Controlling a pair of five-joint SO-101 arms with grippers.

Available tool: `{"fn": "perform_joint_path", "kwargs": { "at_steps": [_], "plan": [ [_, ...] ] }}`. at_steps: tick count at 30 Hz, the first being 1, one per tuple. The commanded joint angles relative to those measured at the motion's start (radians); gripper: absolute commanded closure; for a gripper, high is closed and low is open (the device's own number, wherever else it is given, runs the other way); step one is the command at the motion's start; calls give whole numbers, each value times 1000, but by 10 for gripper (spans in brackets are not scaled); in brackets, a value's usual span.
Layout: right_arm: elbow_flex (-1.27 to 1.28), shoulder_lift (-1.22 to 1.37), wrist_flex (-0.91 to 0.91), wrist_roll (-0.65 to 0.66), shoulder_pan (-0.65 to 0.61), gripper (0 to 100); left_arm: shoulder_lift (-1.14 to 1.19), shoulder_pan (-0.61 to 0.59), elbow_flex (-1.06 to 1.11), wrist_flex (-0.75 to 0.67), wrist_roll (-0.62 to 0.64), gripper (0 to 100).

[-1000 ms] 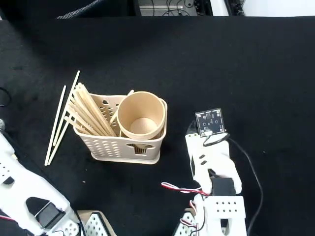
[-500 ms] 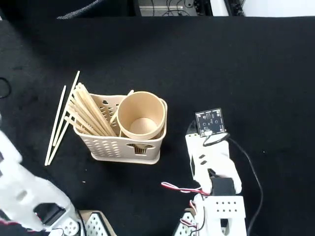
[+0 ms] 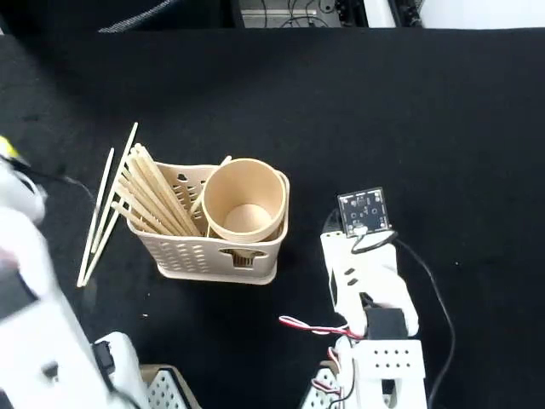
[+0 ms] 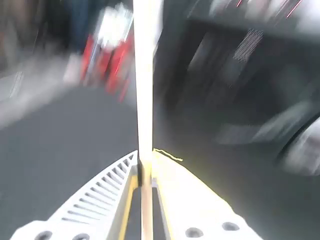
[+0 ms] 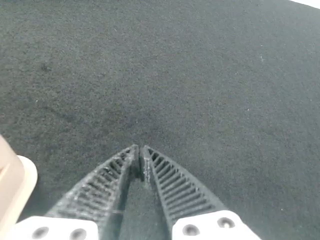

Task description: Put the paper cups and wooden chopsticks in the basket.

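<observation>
A perforated beige basket (image 3: 207,252) stands left of the table's middle. It holds a paper cup (image 3: 244,200) and a bundle of wooden chopsticks (image 3: 153,192) leaning out over its left end. Loose chopsticks (image 3: 100,213) lie on the cloth just left of it. My left arm (image 3: 24,281) is a blur along the table's left edge. Its gripper (image 4: 144,169) is shut on one chopstick (image 4: 144,75) that sticks straight out past the tips. My right gripper (image 5: 139,150) is shut on nothing, low over the bare cloth right of the basket corner (image 5: 11,182).
The right arm (image 3: 368,277) rests at the front right with its wrist board (image 3: 364,211) beside the basket. Black cloth (image 3: 409,128) covers the table. Equipment stands beyond the far edge (image 3: 298,13).
My left arm has swung up from the front-left corner along the left edge and is now blurred. The basket, the cup, the loose chopsticks and the right arm have not moved.
</observation>
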Motion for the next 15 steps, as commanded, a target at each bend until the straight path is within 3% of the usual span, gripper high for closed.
{"fn": "perform_joint_path", "kwargs": {
  "at_steps": [1, 4, 6, 8, 11, 13, 15],
  "plan": [
    [-51, -10, 3, 0, 0, 985, -431, 203, 223, -354, 41, 972],
    [-51, -10, 3, 0, 0, 985, -603, 318, 331, -519, 54, 972],
    [-51, -10, 3, 0, 0, 985, -689, 400, 361, -528, 54, 972],
    [-51, -10, 3, 0, 0, 985, -743, 490, 387, -480, 54, 972],
    [-51, -10, 3, 0, 0, 985, -753, 613, 407, -281, 48, 971],
    [-51, -10, 3, 0, 0, 985, -741, 656, 441, -180, 48, 971],
    [-51, -10, 2, 0, 0, 985, -735, 657, 510, -167, 46, 971]
  ]
}}
